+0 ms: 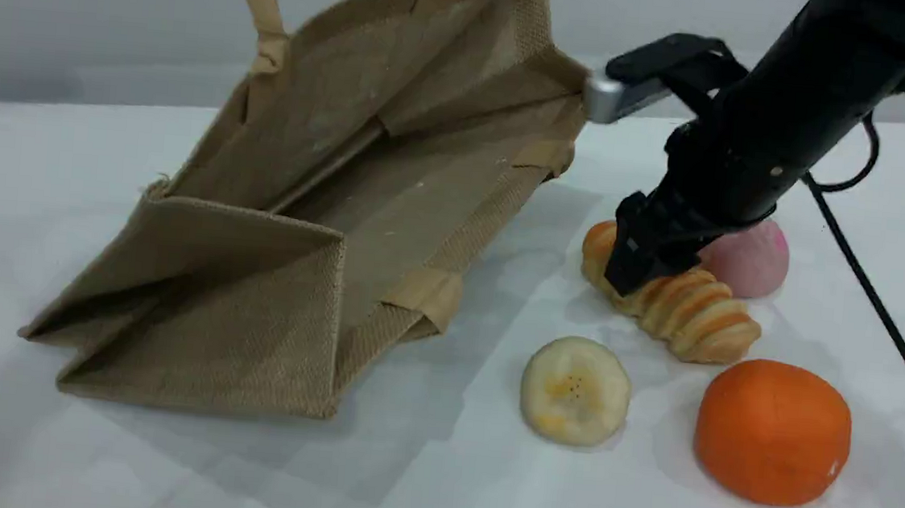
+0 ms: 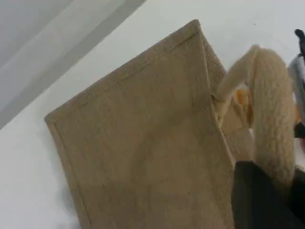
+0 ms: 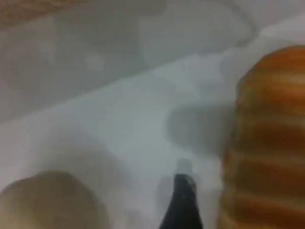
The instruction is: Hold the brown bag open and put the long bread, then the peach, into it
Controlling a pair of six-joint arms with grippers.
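Note:
The brown bag (image 1: 360, 198) lies tilted on the white table, its mouth facing right and held open. One beige handle (image 1: 258, 4) runs up out of the scene view. In the left wrist view my left gripper (image 2: 271, 191) is shut on that padded handle (image 2: 274, 119), beside the bag's outer wall (image 2: 143, 157). The long bread (image 1: 683, 304) lies right of the bag with the pink peach (image 1: 751, 261) just behind it. My right gripper (image 1: 642, 261) is down over the bread's left end, open, with one fingertip (image 3: 183, 200) by the table beside the bread (image 3: 267, 143).
A pale banana slice (image 1: 575, 389) and a large orange ball (image 1: 774, 429) lie in front of the bread. A black cable (image 1: 877, 303) slants down at the right. The banana slice (image 3: 47, 200) also shows blurred in the right wrist view.

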